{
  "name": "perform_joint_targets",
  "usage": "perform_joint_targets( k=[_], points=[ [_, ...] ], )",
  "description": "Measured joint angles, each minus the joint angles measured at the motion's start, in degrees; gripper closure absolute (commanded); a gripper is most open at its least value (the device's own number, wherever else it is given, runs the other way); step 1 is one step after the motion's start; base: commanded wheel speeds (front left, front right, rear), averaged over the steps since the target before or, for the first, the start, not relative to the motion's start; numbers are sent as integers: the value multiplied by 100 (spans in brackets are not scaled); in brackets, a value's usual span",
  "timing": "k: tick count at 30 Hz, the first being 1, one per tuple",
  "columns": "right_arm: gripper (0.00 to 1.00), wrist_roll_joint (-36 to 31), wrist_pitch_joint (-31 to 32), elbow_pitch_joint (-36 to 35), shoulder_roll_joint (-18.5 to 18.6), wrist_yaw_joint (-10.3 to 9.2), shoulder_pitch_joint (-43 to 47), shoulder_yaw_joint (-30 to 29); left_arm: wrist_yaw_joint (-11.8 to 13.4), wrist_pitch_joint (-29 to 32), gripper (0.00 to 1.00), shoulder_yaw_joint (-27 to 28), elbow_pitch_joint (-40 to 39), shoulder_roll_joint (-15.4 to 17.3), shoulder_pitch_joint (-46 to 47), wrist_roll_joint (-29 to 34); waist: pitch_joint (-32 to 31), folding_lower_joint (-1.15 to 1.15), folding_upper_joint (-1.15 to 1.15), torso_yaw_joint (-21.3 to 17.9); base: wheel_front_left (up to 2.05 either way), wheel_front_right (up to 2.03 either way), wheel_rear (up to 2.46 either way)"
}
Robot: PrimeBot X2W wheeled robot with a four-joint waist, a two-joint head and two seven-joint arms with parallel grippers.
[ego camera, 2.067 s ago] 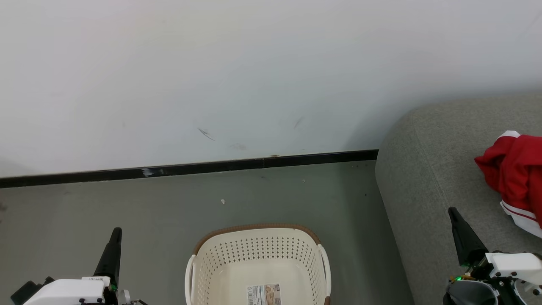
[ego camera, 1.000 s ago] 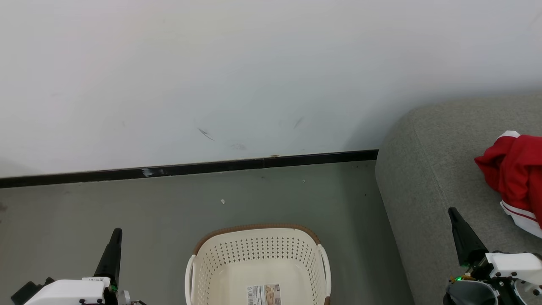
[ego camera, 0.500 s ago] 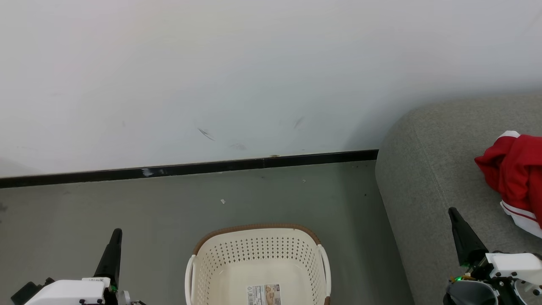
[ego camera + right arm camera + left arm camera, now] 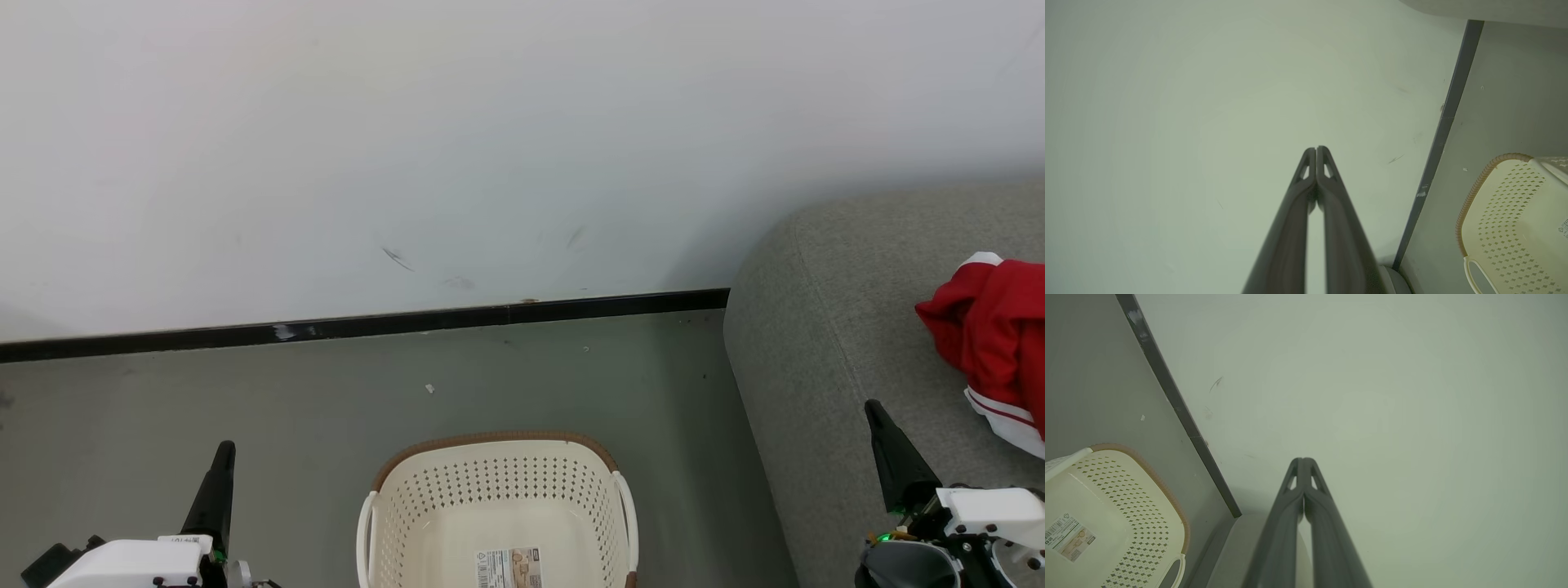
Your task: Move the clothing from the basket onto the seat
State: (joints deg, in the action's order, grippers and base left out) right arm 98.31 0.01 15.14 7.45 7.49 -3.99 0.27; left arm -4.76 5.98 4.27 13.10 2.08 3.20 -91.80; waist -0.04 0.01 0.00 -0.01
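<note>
We read left gripper closed, fingertips pressed together on nothing | right gripper closed likewise, empty | basket on our floor near the seat's end, label sticker bare in its bottom | red-and-white garment lying on the seat, well apart from the basket

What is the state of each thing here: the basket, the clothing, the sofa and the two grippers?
basket: upright on the floor, no clothing in the part seen.
red and white garment: crumpled, lying on the seat.
seat: carries the garment, bare elsewhere.
left gripper: shut, holds nothing.
right gripper: shut, holds nothing.
</note>
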Motion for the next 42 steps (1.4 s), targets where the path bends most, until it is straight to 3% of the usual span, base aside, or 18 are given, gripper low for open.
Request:
perform_joint_targets(
  k=[42],
  points=[
    [100, 1, -1, 2, 8, 0, -1, 3, -1, 0, 100, 4, 22, 0, 7, 0, 0, -1, 0, 0, 0, 0, 0]
  ],
)
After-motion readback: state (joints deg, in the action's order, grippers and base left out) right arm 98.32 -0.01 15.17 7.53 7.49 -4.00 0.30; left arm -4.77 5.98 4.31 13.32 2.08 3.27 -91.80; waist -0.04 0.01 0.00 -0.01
